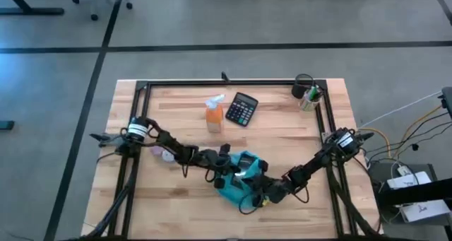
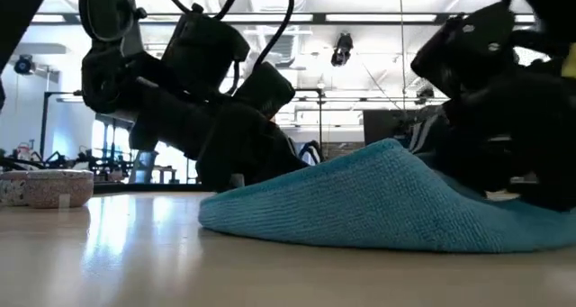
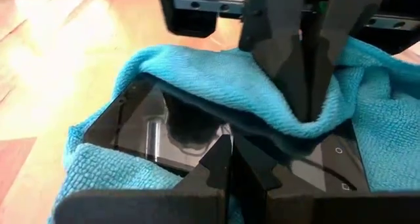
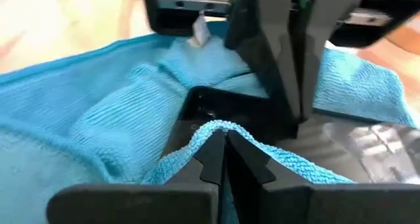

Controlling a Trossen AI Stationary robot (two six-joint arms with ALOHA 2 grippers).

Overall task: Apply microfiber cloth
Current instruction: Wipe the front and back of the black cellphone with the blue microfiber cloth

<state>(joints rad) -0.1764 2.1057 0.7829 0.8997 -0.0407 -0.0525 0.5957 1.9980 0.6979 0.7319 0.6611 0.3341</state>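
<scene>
While both pairs of dark fingers were pressed together on folds of the soft turquoise-blue microfiber cloth, the risk lay in what sat underneath it. The left gripper pinched the cloth at one edge, and in its wrist view the right gripper pinched a raised ridge of the same fabric opposite it; the right wrist view showed its own tips closed on a curled hem, with the small white tag beyond.

Beneath the cloth lay a glossy black flat slab, probably a phone or tablet, though too much was covered to be sure. If the two arms pulled apart unevenly, the fabric could drag that slab across the wooden table or slip off it altogether. A fingertip pressed too low might scrape the glass.

From above, the bundle sat at about six o'clock on the table. The orange spray bottle and black calculator stood well apart toward twelve o'clock, the black pen cup toward one o'clock.
</scene>
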